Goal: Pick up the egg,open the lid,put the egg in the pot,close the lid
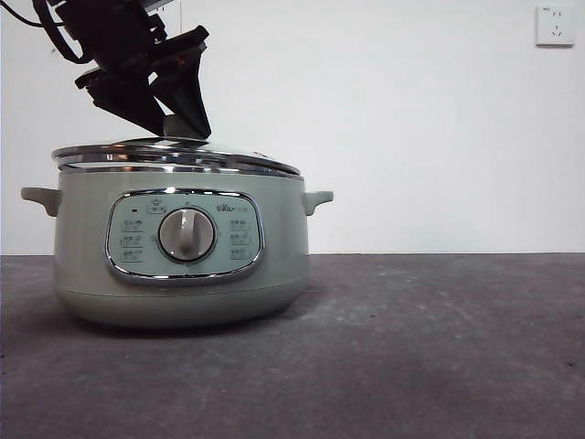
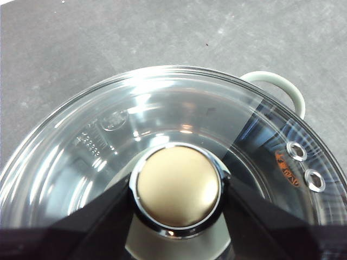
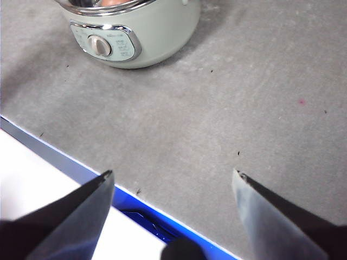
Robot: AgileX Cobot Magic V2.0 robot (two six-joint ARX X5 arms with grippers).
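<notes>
The left claw (image 2: 176, 187) is clamped on the knob (image 2: 178, 186) of the lid (image 2: 108, 141), one jaw on each side of it; the lid sits on the pot (image 1: 183, 274), directly under this claw; the pot stands on the grey tabletop (image 1: 439, 347). The right claw (image 3: 173, 189) hangs with jaws wide apart over bare tabletop, well apart from the pot; the egg (image 3: 111, 2) is only a reddish patch inside the pot.

The left tool (image 2: 178, 187) clamps the knob (image 2: 178, 185) of the lid (image 2: 108, 141) (glass, chrome-rimmed) over the pot (image 2: 276, 86).
</notes>
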